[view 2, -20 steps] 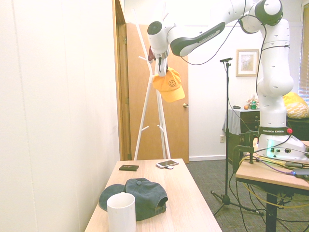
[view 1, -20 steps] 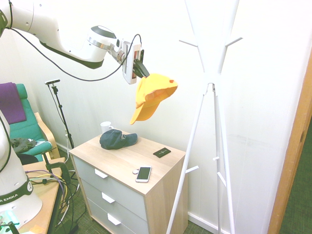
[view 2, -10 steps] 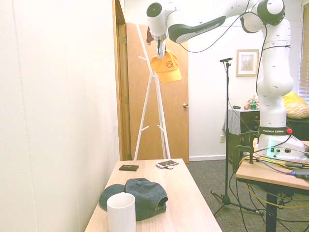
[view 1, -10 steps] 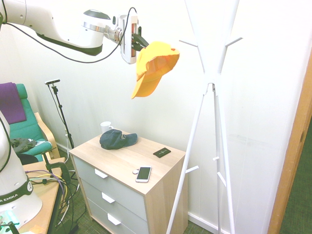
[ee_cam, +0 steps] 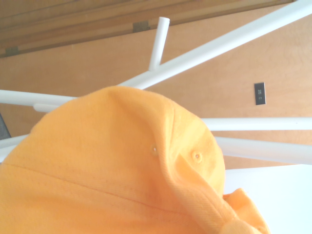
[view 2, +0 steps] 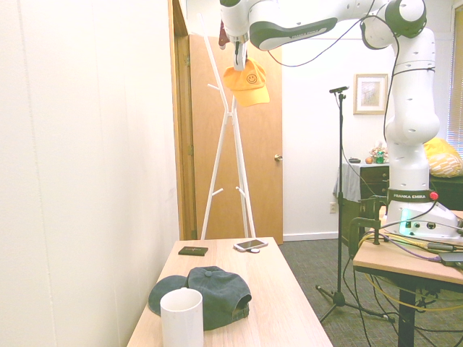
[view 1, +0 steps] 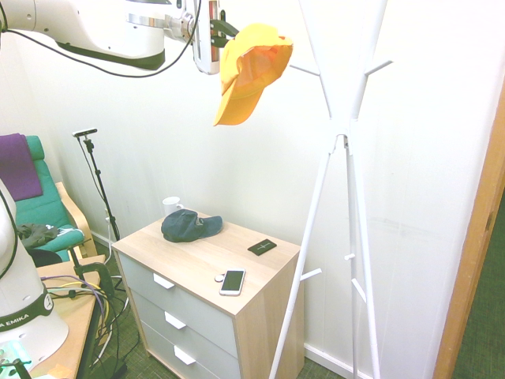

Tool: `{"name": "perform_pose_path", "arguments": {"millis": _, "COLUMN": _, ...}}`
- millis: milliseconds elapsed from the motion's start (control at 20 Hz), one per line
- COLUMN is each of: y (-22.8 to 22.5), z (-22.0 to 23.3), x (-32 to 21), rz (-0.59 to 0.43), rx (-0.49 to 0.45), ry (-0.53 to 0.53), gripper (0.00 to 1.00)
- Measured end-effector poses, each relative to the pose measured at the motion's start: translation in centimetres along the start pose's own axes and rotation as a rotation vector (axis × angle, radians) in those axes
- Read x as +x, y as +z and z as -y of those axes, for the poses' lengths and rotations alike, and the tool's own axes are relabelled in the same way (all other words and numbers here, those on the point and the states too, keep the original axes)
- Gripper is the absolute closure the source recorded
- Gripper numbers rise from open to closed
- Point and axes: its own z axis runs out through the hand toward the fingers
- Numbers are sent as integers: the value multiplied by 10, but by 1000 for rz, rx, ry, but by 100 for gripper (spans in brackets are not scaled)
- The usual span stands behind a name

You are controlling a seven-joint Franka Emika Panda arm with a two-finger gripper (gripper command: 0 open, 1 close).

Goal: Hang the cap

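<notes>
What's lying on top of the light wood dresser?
On the dresser: a dark blue cap, white mug, phone and small dark flat item. The cap and mug hide whatever is beneath them.

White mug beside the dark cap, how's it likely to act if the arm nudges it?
The mug looks rigid, so it probably won't give. Its tall, straight sides suggest a high push could tip it, while its upright stance makes rolling unlikely unless it falls. The glossy-looking wall may be slippery.
</notes>
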Motion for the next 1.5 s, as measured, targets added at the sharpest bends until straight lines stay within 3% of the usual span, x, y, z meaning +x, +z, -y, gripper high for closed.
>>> {"name": "perform_pose_path", "arguments": {"millis": 400, "y": 71, "z": 13, "x": 5, "rz": 40, "rx": -10, "ry": -4, "gripper": 100}}
{"name": "perform_pose_path", "arguments": {"millis": 900, "y": 85, "z": 53, "x": -20, "rz": 71, "rx": 22, "ry": -39, "gripper": 100}}
{"name": "perform_pose_path", "arguments": {"millis": 950, "y": 86, "z": 55, "x": -21, "rz": 73, "rx": 23, "ry": -38, "gripper": 0}}
{"name": "perform_pose_path", "arguments": {"millis": 1500, "y": 93, "z": 65, "x": -25, "rz": 89, "rx": 32, "ry": -14, "gripper": 0}}
